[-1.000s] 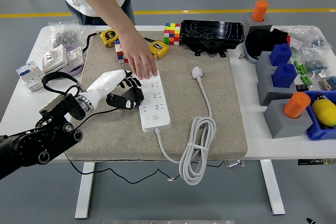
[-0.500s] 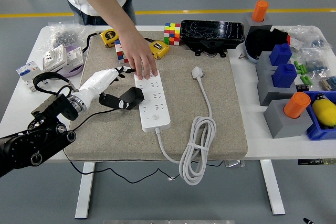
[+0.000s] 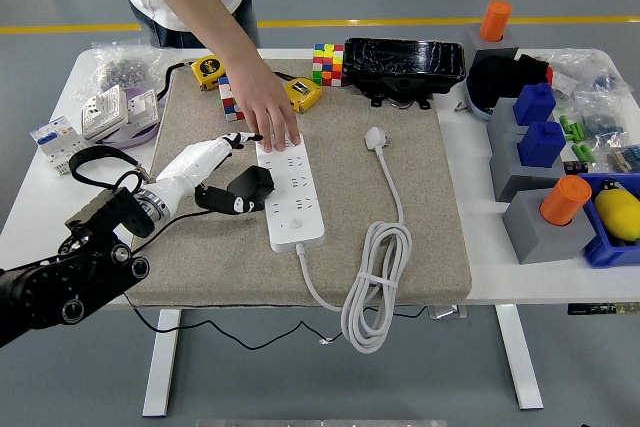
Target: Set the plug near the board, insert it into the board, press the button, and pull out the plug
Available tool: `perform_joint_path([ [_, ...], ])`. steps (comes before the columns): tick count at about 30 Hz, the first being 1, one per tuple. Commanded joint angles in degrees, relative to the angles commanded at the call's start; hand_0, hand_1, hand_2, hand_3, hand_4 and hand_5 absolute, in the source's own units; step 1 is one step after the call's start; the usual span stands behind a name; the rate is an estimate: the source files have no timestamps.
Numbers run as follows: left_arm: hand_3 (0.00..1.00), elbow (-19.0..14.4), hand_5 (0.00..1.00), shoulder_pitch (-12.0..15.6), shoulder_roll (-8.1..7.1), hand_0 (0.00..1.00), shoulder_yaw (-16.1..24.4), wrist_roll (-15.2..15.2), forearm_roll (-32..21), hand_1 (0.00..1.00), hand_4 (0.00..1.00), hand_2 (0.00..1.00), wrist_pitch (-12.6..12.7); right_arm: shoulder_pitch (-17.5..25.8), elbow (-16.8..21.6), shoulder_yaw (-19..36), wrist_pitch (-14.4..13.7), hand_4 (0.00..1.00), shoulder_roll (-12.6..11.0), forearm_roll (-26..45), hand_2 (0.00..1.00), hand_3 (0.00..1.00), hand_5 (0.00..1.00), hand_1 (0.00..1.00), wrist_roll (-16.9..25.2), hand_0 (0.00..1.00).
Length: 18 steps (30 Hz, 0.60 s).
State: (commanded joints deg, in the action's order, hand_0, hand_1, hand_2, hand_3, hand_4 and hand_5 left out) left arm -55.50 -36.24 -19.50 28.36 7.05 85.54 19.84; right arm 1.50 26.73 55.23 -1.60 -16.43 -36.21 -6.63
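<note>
The left robot hand reaches in over the grey mat, its fingers loose and grasping nothing, the thumb just beside the left edge of the white power strip. A person's hand presses down on the strip's far end. The white plug lies on the mat well apart from the strip, to its right, its cord coiled near the counter edge. At the far right, a blue bin holds a yellow object. Orange cylinders stand in grey blocks. Top left, a clear bag holds small parts.
</note>
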Motion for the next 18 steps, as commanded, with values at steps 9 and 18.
perform_joint_path([
  [9, 0.920, -3.92, 0.284, 1.56, -1.37, 0.712, 2.80, 0.86, -0.77, 0.860, 0.998, 0.950, 1.13, -0.14, -0.03, -0.02, 0.07, 0.938, 0.21, 0.03, 0.697, 0.602, 0.532, 0.688, 0.00, 0.683],
  [18, 0.867, -14.02, 0.418, 8.42, -4.32, 0.674, 11.76, 0.24, -1.87, 0.800, 0.998, 0.876, 4.36, -0.43, -0.09, 0.48, 0.07, 0.938, 0.29, -0.20, 0.697, 0.601, 0.532, 0.688, 0.04, 0.683],
])
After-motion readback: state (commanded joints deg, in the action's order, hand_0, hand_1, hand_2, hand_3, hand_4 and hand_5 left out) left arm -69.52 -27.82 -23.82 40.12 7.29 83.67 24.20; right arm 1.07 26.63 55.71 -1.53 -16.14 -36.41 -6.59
